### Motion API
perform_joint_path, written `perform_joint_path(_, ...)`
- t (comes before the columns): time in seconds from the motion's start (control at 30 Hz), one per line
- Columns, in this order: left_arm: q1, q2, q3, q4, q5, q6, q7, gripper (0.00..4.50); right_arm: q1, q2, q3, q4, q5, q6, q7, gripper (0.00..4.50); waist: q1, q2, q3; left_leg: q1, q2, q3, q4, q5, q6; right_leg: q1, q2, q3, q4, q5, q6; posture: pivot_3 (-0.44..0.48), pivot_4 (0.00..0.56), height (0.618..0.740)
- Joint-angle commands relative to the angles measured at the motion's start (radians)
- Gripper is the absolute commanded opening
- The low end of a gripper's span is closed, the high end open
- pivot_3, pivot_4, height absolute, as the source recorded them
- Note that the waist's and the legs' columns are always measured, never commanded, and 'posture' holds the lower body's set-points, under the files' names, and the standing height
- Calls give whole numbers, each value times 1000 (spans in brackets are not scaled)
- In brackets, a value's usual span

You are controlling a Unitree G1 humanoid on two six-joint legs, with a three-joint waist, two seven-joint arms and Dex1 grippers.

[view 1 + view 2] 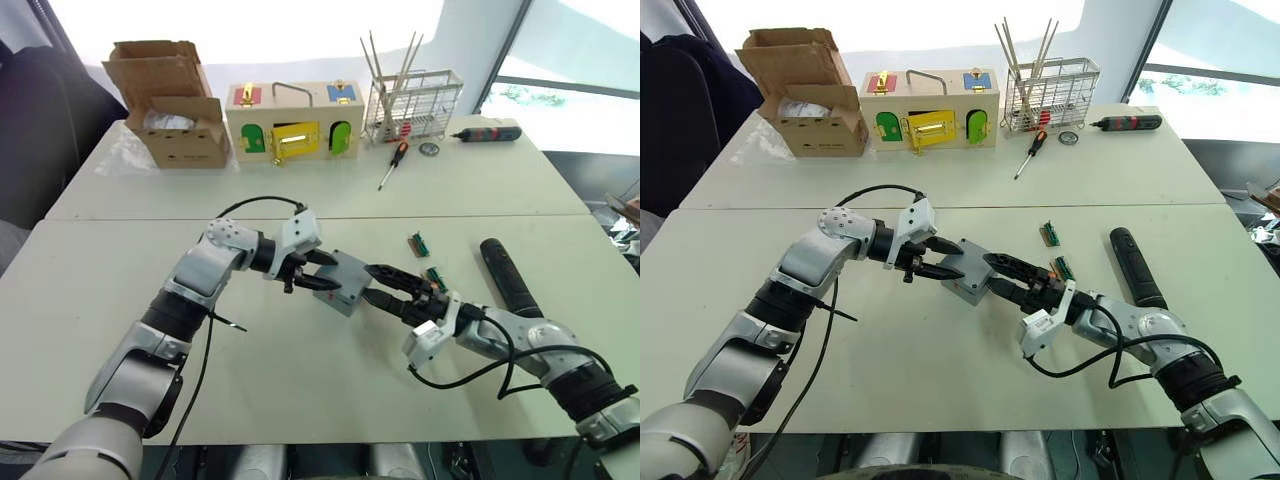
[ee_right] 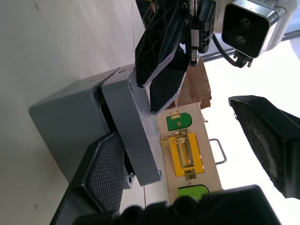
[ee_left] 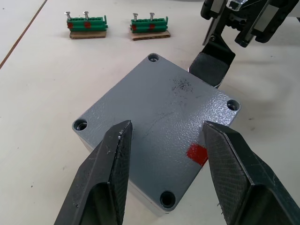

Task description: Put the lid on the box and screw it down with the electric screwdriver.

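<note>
The lid (image 2: 133,136) is seen tilted on the box (image 2: 65,122) in the right wrist view, one finger of the open right gripper (image 1: 385,285) wedged under its edge. The left gripper (image 1: 312,272) is held open over the lid, gripping nothing. Farther off, the electric screwdriver (image 1: 510,275) lies right, and sticks are held in a wire basket (image 1: 415,105).

Grey lid (image 3: 157,122) with red mark, black cross-hatched claw fingers (image 3: 101,183), green terminal strips (image 3: 86,22).

A pale table (image 1: 300,390) carries the box (image 1: 343,283), the electric screwdriver (image 1: 508,277) and two green strips (image 1: 418,245).
</note>
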State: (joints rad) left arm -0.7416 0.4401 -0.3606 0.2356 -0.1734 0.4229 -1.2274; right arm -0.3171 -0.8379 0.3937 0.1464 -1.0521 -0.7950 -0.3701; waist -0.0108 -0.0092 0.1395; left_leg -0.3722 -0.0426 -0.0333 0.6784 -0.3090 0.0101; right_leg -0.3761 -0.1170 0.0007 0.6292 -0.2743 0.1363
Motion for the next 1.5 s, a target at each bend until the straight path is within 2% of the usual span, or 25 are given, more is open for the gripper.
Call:
perform_joint_path(0.03, 47, 15, -76, 89, 78, 30, 4, 2382, 19, -25, -6, -24, -7, -20, 12, 4195, 0, 0, 0, 0, 0, 0, 0, 0, 0, 0, 0, 0, 0, 0, 0, 0, 150, 730)
perform_joint_path(0.43, 52, 3, -77, 73, 66, 41, -2, 2382, 96, -82, -57, -80, 2, -29, -13, 4195, 24, 0, 0, -1, -3, -2, 0, 0, 0, 2, -1, 1, -2, 0, 0, 0, 150, 730)
perform_joint_path(0.67, 58, -8, -90, 82, 82, 35, 14, 2382, 112, -79, -81, -107, 11, -27, -9, 4195, 18, 1, 0, 0, -2, -2, 1, 0, 0, 3, -1, 1, -2, -1, -1, 0, 150, 730)
perform_joint_path(0.83, 67, -24, -4, 11, -13, 93, 16, 2382, 149, -93, -113, -116, 51, -25, 4, 4195, 20, 1, 0, 0, -2, -3, 1, 0, 0, 3, -1, 1, -3, 0, -1, 0, 150, 730)
perform_joint_path(0.93, 75, -2, 115, -127, -144, 177, 4, 2382, 198, -81, -186, -152, 178, 16, 63, 4195, 14, 2, 3, -3, -2, -2, 1, 0, 0, 1, -1, 1, -3, 0, 0, 0, 150, 730)
perform_joint_path(1.0, 56, 4, 220, -193, -239, 278, 48, 2382, 245, -66, -230, -204, 341, 63, 158, 4195, 12, 1, 9, -4, -2, -2, 1, 0, 0, -1, -1, 2, -2, 0, 0, 0, 150, 730)
perform_joint_path(1.03, 35, 10, 302, -219, -295, 335, 91, 2382, 291, -49, -252, -266, 526, 153, 253, 4195, 13, 1, 10, -5, -1, -2, 1, 0, 0, -3, -1, 2, -1, 0, 0, 0, 150, 730)
perform_joint_path(1.1, 14, 18, 393, -250, -357, 403, 154, 2382, 347, -17, -289, -356, 744, 277, 372, 4195, 12, 0, 11, -9, 1, -3, 2, 0, 0, -7, 0, 2, 0, 0, 0, 0, 150, 730)
perform_joint_path(1.13, 12, 20, 415, -264, -374, 424, 179, 2382, 365, -2, -309, -389, 798, 315, 409, 4195, 9, 1, 11, -12, 1, -3, 2, 0, 0, -10, 0, 1, 1, 0, 0, 0, 150, 730)
perform_joint_path(1.2, 14, 34, 479, -272, -351, 437, 293, 2382, 398, 67, -327, -511, 1073, 513, 488, 4195, 3, 2, 11, -16, 1, -3, 3, 2, -4, -14, 0, 1, 2, 0, 1, 0, 150, 730)
perform_joint_path(1.27, 36, 45, 489, -279, -332, 437, 347, 2382, 417, 109, -324, -579, 1249, 647, 569, 3556, 1, 2, 11, -16, 1, -4, 3, 2, -4, -14, 0, 1, 1, 0, 1, 0, 150, 730)
perform_joint_path(1.3, 55, 41, 472, -266, -319, 418, 356, 2382, 418, 126, -323, -592, 1299, 695, 603, 3462, 0, 2, 11, -16, 1, -4, 3, 1, -1, -14, 0, 1, 1, 0, 1, 0, 150, 730)
perform_joint_path(1.4, 115, 27, 369, -169, -229, 283, 346, 2382, 406, 170, -310, -603, 1453, 870, 687, 2600, 2, 2, 11, -16, 1, -4, 2, 1, -1, -14, 0, 1, 1, 0, 0, 0, 150, 730)
perform_joint_path(1.47, 130, 20, 306, -109, -170, 192, 330, 2382, 401, 176, -315, -603, 1489, 941, 731, 1911, 9, 2, 12, -16, 0, -4, 3, 1, -1, -14, -1, 1, 1, 0, 0, 0, 150, 730)
perform_joint_path(1.5, 132, 11, 276, -69, -138, 139, 328, 2382, 400, 175, -319, -603, 1515, 984, 755, 1304, 13, 2, 12, -17, 0, -4, 3, 1, -1, -15, -1, 1, 1, 0, 0, 0, 150, 730)
